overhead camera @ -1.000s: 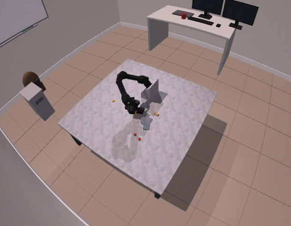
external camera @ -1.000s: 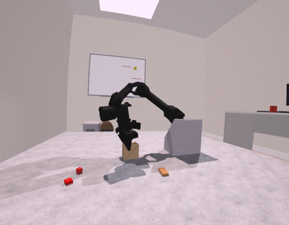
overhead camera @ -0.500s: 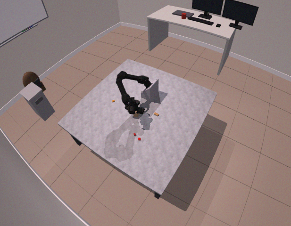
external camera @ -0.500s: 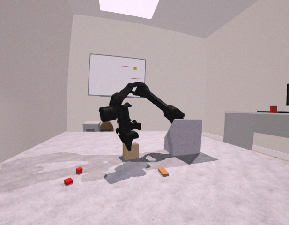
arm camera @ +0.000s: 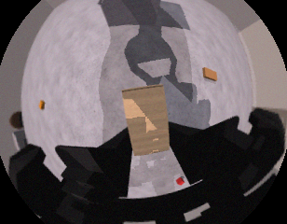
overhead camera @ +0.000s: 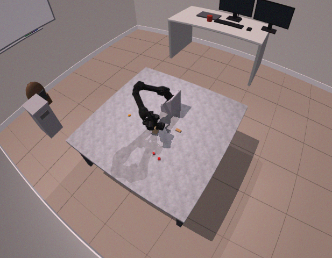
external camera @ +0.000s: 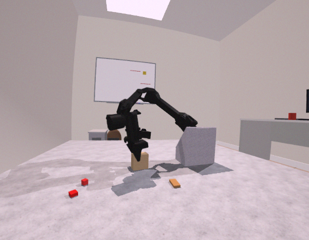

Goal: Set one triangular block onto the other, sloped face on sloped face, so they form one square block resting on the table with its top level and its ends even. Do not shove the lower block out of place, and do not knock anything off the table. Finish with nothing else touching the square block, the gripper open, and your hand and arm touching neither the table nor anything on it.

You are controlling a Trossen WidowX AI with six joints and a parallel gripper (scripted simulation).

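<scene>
Near edge of table (external camera: 227,206): two small red cubes (external camera: 73,193), well clear of the work. Orange flat block (external camera: 174,183) a little farther in, to the right. Mid-table: the two tan triangular blocks (external camera: 139,160) read as one square block on the table, top about level. Gripper (external camera: 136,152) points down onto its top, jaws clenched on the upper triangular block, probably to steady it against sliding on the slope. Behind right: grey arm base (external camera: 197,145). Release and lift-off appear not yet done.
</scene>
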